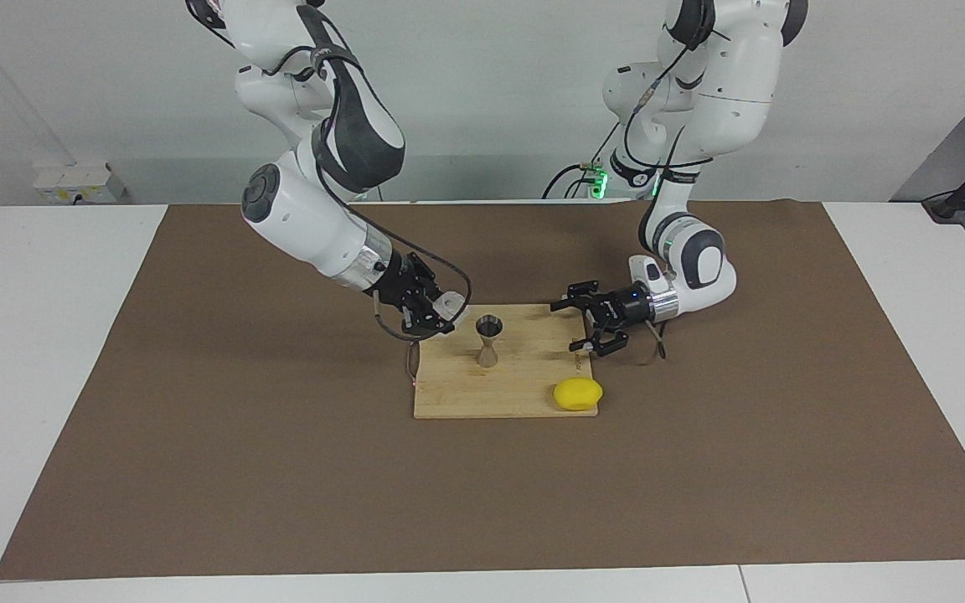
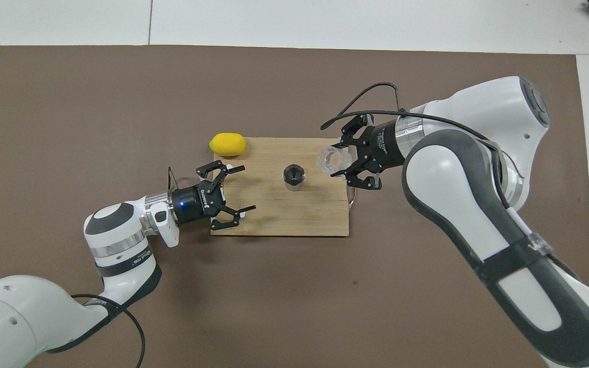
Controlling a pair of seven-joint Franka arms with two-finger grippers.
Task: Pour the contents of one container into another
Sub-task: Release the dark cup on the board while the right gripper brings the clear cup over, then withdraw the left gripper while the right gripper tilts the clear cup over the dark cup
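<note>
The silvery hourglass jigger [image 1: 488, 339] [image 2: 293, 177] stands upright in the middle of the wooden board [image 1: 466, 394] [image 2: 294, 220]. My right gripper [image 1: 442, 311] [image 2: 339, 160] is shut on the clear cup [image 1: 451, 306] [image 2: 331, 159]. It holds the cup tilted on its side in the air, mouth toward the jigger, over the board's edge toward the right arm's end. My left gripper [image 1: 590, 325] [image 2: 243, 188] is open and empty, low over the board's edge toward the left arm's end, apart from the jigger.
A yellow lemon [image 1: 578, 394] [image 2: 228, 144] lies at the board's corner farthest from the robots, toward the left arm's end. The board sits on a brown mat [image 1: 281, 469] [image 2: 69, 102] that covers most of the table.
</note>
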